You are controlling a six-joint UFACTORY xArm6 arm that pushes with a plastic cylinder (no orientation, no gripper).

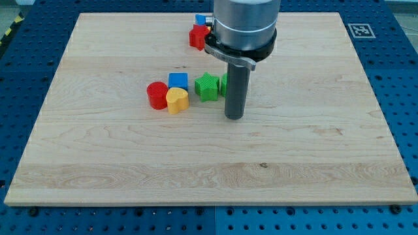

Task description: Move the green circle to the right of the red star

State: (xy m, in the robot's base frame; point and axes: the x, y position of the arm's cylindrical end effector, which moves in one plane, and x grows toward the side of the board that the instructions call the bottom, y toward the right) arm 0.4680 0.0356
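My tip (234, 117) is sitting on the board (98, 163) w/ no fingers to open or shut, just a plain rod. Green circle (223, 83) is peeking out behind the rod, beside the green star (207, 87). Left of those: yellow heart (177, 100), red cylinder (157, 95), blue cube (177, 81). Red star (198, 37) is lying farther back, blue block (201, 21) behind it.

My tip (234, 117) just right of the green star (207, 86), green circle (223, 83) half hidden behind the rod.
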